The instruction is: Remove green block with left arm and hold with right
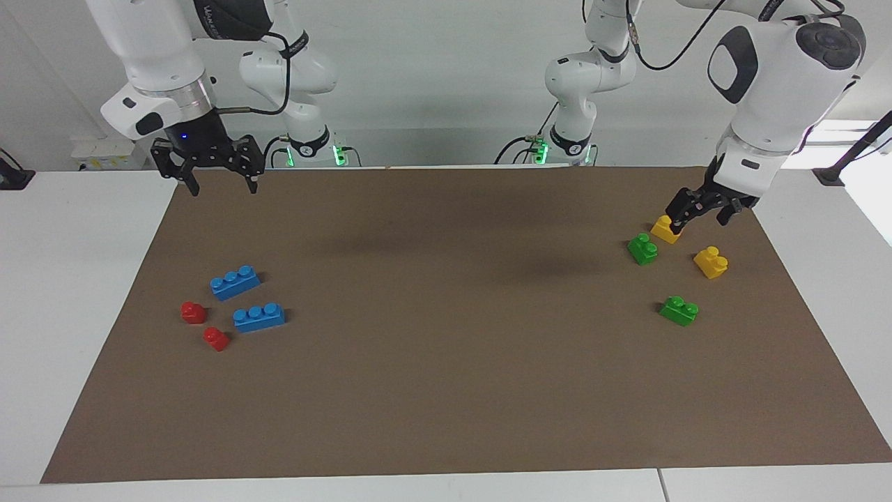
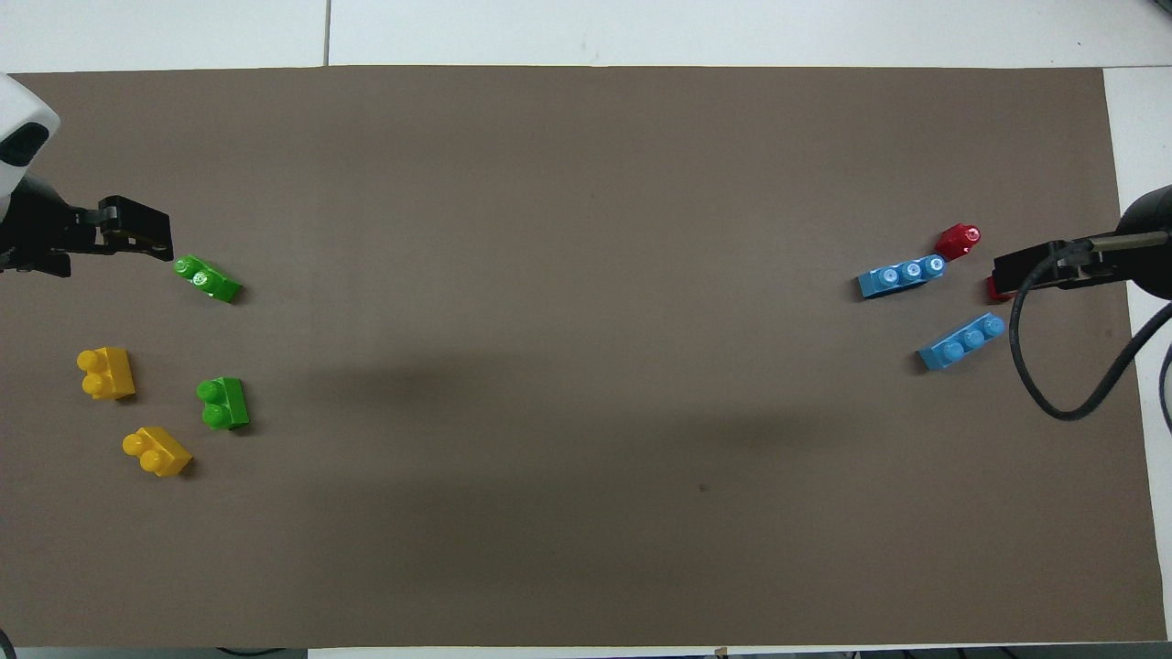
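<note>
Both arms up, nothing grabbed yet

Left gripper (image 1: 704,210), jaws apart, hangs over a green brick (image 1: 664,230); right gripper (image 1: 221,180) hangs spread too. Two yellow blocks (image 1: 642,249) sit loose nearby, so it might snag yellow instead.

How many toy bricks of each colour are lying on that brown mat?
Green bricks: 2
Yellow bricks: 2
Blue bricks: 2
Red bricks: 2
Total: 8
</note>
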Controlling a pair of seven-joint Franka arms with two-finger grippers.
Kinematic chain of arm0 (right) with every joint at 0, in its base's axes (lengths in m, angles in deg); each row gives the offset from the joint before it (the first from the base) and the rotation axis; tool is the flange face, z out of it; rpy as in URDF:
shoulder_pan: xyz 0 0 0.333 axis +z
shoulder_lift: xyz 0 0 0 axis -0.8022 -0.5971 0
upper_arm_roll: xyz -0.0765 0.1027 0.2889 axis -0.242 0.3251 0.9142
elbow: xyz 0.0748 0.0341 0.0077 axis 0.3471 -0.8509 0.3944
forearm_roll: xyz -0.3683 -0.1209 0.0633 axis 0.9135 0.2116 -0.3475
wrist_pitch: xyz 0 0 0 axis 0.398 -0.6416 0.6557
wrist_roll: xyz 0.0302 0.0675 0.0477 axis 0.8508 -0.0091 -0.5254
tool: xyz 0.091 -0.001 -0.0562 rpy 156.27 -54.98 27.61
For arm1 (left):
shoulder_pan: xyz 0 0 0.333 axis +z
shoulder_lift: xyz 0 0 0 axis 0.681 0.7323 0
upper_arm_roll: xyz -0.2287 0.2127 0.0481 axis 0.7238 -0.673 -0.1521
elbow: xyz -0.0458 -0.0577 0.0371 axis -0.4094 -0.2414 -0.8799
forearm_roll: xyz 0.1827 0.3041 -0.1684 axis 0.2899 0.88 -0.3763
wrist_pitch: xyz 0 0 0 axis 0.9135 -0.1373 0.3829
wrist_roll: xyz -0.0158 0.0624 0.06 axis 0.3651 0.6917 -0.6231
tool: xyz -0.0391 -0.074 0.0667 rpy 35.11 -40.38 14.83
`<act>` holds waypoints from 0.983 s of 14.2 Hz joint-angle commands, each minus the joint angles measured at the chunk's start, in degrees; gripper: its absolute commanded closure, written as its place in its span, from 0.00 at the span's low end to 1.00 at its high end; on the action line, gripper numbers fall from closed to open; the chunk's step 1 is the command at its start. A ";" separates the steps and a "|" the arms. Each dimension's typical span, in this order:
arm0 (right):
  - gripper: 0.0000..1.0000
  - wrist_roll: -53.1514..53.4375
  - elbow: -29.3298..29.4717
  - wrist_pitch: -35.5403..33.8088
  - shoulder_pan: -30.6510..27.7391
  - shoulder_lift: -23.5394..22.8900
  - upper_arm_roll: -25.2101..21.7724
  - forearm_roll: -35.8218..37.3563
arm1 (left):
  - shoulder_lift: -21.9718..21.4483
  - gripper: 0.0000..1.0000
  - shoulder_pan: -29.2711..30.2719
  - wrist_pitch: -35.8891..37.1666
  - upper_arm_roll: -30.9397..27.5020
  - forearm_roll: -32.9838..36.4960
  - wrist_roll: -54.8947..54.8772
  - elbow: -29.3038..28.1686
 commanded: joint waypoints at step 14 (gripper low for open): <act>0.00 2.47 0.41 -2.79 -0.83 0.09 0.27 -2.99 | -7.20 0.00 -5.16 -2.68 -5.78 -4.49 -1.67 -8.62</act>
